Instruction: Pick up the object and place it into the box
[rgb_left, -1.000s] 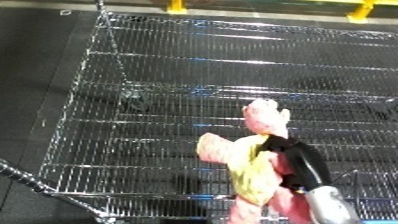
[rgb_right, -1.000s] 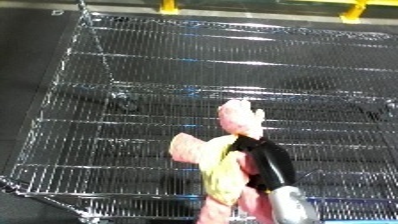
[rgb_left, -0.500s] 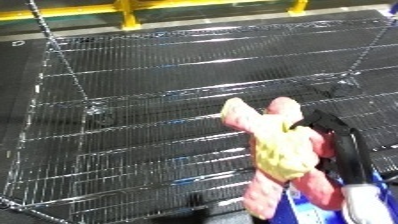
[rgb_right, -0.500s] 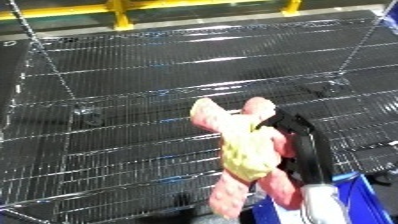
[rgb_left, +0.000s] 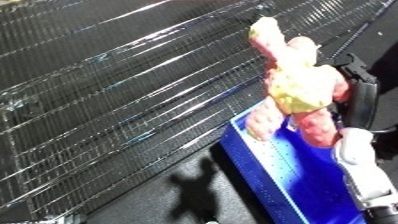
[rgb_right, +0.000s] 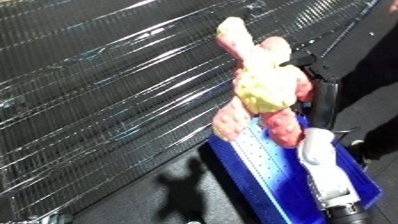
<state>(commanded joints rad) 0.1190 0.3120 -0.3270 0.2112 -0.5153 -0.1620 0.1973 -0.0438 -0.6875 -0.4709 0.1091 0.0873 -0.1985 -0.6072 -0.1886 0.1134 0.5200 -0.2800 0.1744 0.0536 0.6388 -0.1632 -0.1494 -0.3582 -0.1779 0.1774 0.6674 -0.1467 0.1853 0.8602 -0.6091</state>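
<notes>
A pink and yellow plush toy (rgb_left: 298, 85) hangs in the air, its legs dangling over the far-left part of a blue bin (rgb_left: 293, 182). My right hand (rgb_left: 360, 95) is black and sits just behind the toy at the right, with its fingers curled round the toy's body. The white forearm (rgb_left: 362, 160) runs down over the bin to the lower right edge. The bin's perforated floor shows bare under the toy. My left hand is in neither view.
A large wire-mesh rack (rgb_left: 133, 85) fills the left and upper part of the view, with its edge beside the bin's left wall (rgb_left: 249, 160). Dark floor (rgb_left: 169, 195) lies at the bottom left.
The camera has swung right and tilted. My right hand has carried the toy off the wire rack to the right, and it now hangs over the blue bin.
</notes>
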